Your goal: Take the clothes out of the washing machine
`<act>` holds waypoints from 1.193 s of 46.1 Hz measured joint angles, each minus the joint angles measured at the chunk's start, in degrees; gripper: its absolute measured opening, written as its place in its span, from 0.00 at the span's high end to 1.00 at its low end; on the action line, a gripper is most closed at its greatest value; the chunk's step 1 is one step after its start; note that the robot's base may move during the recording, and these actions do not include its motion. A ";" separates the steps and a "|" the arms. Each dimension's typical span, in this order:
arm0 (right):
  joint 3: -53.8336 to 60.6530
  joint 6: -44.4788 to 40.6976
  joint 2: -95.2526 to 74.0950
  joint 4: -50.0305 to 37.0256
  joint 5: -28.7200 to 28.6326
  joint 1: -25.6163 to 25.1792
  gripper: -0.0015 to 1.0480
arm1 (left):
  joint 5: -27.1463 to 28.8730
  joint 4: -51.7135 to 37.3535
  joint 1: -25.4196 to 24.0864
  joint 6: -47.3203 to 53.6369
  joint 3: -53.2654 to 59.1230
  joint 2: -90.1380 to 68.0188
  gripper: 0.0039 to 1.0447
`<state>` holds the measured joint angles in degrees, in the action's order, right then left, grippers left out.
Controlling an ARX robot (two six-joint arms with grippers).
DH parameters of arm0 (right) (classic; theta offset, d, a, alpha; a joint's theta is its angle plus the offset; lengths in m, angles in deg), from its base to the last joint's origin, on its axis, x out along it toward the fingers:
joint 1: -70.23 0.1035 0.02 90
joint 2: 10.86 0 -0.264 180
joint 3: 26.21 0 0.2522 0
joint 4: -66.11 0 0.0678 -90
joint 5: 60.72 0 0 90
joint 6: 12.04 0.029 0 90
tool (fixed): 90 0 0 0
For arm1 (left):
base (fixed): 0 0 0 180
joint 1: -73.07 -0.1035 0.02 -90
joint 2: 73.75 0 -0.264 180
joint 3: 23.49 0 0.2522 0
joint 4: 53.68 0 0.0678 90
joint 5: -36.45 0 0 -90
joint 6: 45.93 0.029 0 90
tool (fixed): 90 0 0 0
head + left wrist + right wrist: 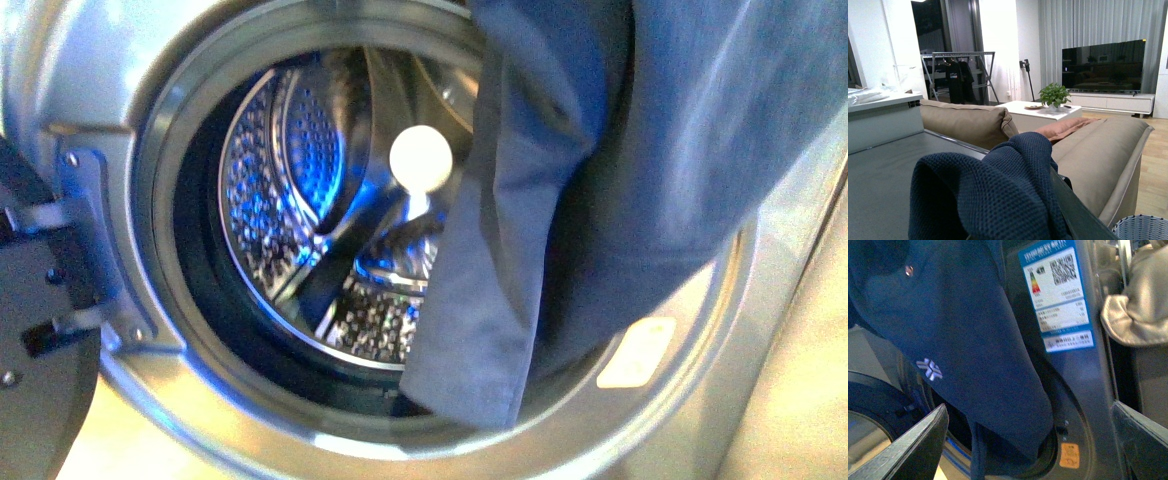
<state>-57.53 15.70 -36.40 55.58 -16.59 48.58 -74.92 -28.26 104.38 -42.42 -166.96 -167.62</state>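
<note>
Collection in progress: a blue-grey garment hangs across the right of the washing machine door opening, its lower edge at the rim. A navy knit piece drapes over the left gripper (jaws hidden; grip cannot be told). The right gripper is spread wide, clasping nothing, with the garment ahead of it. Transfer to the woven basket appears outstanding. Markings: energy label with QR code, print illegible; white emblem on the garment; orange sticker, unreadable.

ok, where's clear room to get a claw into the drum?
Left half of the opening is free, between the door rim and the hanging blue-grey garment; bare drum behind. Right half and lower-right rim are covered by that garment.
</note>
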 joint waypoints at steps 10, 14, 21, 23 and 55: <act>-11.76 -2.75 -9.38 -4.02 3.85 9.31 0.08 | 0.00 0.00 0.00 0.00 0.00 0.00 0.93; -15.47 -4.74 -13.05 -4.70 5.25 13.35 0.08 | 0.00 0.00 0.00 0.00 0.00 0.00 0.93; -20.74 -6.97 -19.76 -5.70 6.60 19.26 0.08 | 0.00 0.00 0.00 0.00 0.00 0.00 0.93; -21.75 -7.37 -21.11 -5.73 6.91 20.22 0.08 | 0.00 0.00 0.00 0.00 0.00 0.00 0.93; -38.95 -5.92 -41.70 -10.05 9.66 35.56 0.08 | 0.02 0.00 -0.02 0.02 0.00 0.00 0.93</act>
<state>-96.48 9.78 -78.11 45.53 -6.93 84.14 -74.90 -28.26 104.35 -42.40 -166.96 -167.62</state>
